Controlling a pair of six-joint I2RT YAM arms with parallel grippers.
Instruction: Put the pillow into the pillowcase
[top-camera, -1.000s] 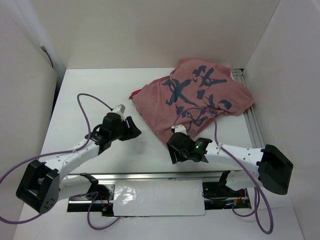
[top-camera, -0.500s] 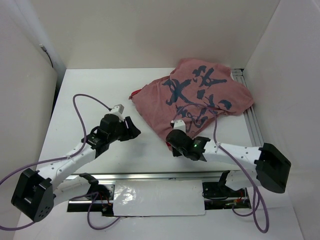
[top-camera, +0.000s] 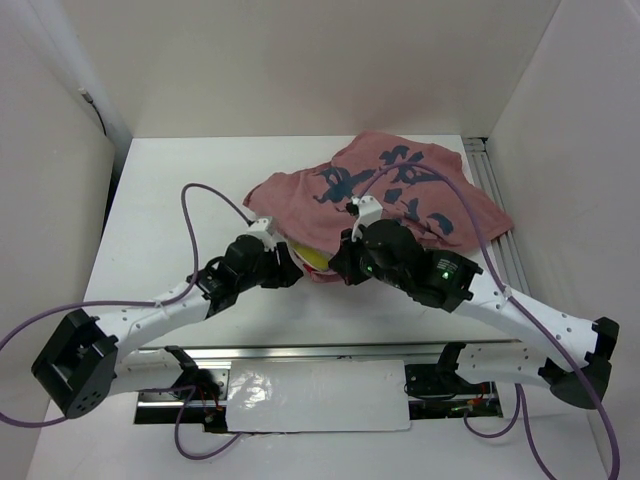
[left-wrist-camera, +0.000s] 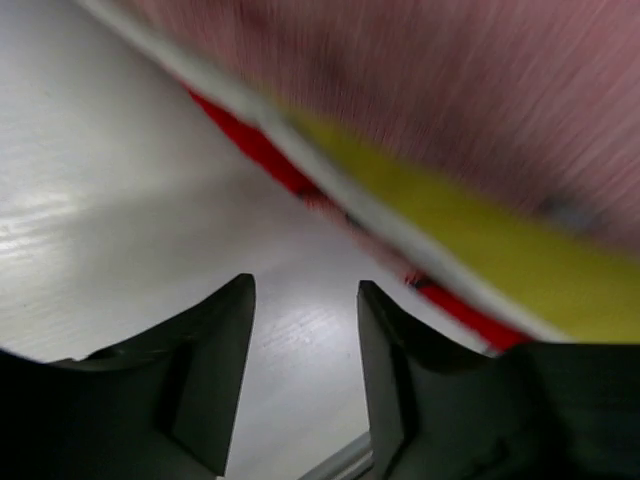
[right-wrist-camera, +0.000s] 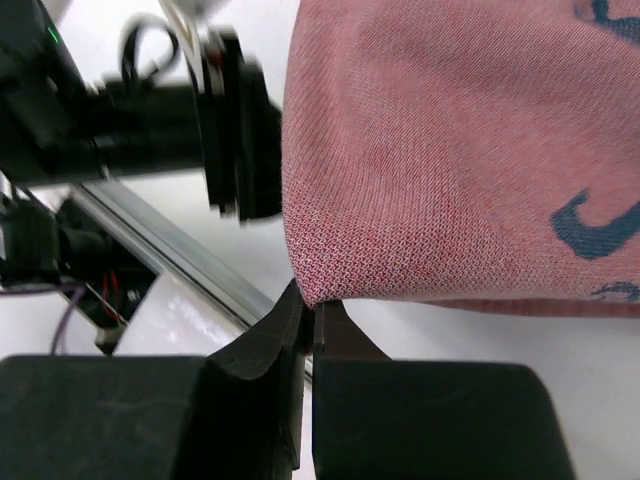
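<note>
1 corner of dusty-pink, dark-marked pillowcase (top-camera: 400, 190) clamped in R pincer (right-wrist-camera: 312, 315); L pincer (left-wrist-camera: 305, 292) agape, empty, by yellow pillow (left-wrist-camera: 470, 240) edge

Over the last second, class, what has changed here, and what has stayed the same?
The right fingers closed on the near edge of the pillowcase and lifted it, baring the yellow pillow. The left fingers moved right toward that opening. Unchanged: left fingers open, calligraphy side up.

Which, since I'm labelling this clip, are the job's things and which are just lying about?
Job: dusty pink-red fabric pillowcase with dark calligraphy; pale-yellow soft pillow showing under its lifted edge; right tool, shut on the pillowcase's edge; left tool, open.
Lying about: glossy white sheet; metal rail.
</note>
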